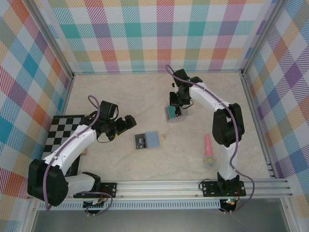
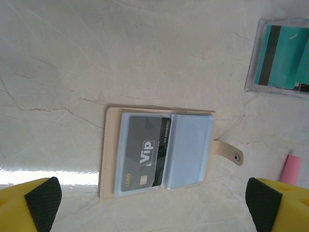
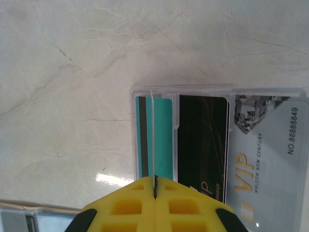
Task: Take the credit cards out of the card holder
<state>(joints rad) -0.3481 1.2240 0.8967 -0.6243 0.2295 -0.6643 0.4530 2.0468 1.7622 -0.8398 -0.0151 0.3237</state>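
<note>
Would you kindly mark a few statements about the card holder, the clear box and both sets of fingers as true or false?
1. The card holder lies open on the table. True.
2. Both its sleeves are empty. False: a dark VIP card sits in one sleeve.
3. The left fingers are spread wide. True.
4. The clear box is empty. False: it holds a teal card, among others.
5. The right fingers are shut on a thin card, seen edge-on. True.
</note>
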